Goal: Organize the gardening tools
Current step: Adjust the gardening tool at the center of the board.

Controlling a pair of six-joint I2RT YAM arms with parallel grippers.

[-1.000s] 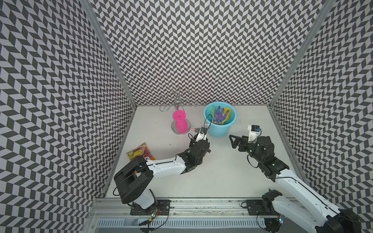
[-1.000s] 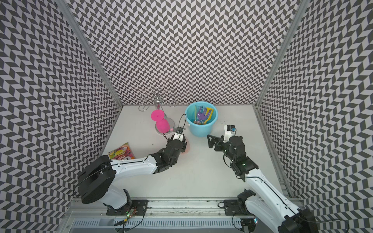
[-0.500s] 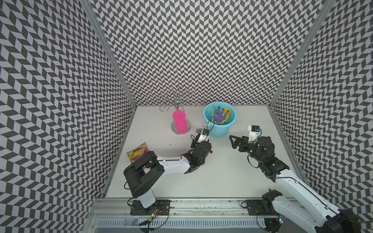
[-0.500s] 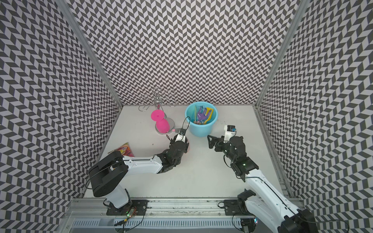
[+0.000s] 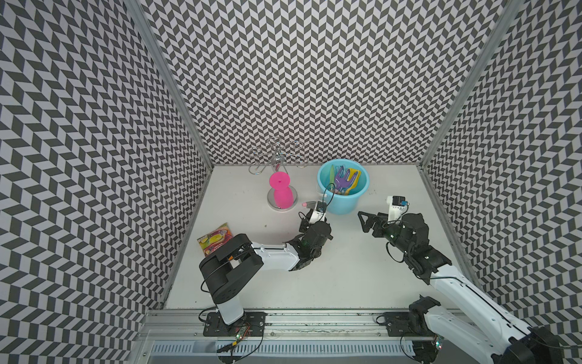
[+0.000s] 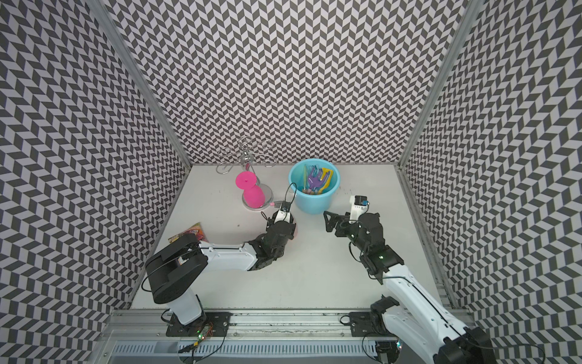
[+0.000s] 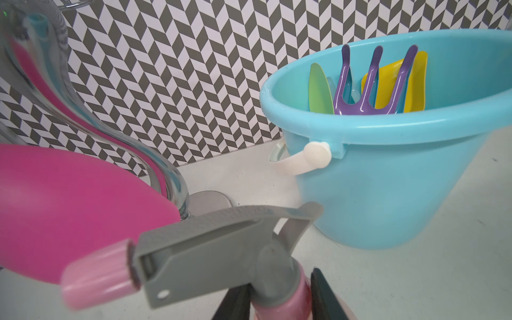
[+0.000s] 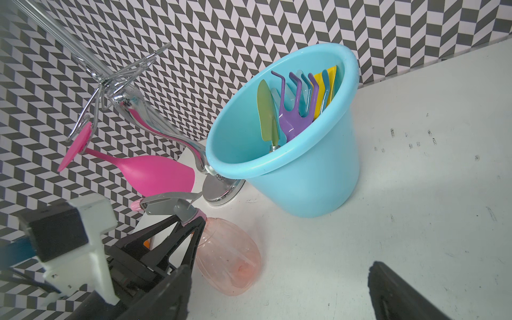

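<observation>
right hand (image 5: pixel 364 221) hangs released, jaws wide, above the surface (image 5: pixel 346 283). left hand (image 8: pixel 189 220) is clenched on the neck of the pinkish spray bottle (image 8: pixel 230 260), near the blue bucket (image 5: pixel 346 205). in the bucket stand the purple fork (image 5: pixel 341 177), yellow shovel (image 5: pixel 356 175) and green trowel (image 5: pixel 332 172).

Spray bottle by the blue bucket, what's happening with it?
The left gripper is shut on the neck of the pinkish spray bottle, right beside the blue bucket. The purple fork, yellow shovel and green trowel are already in the bucket. The right gripper hangs open nearby, holding nothing.
</observation>
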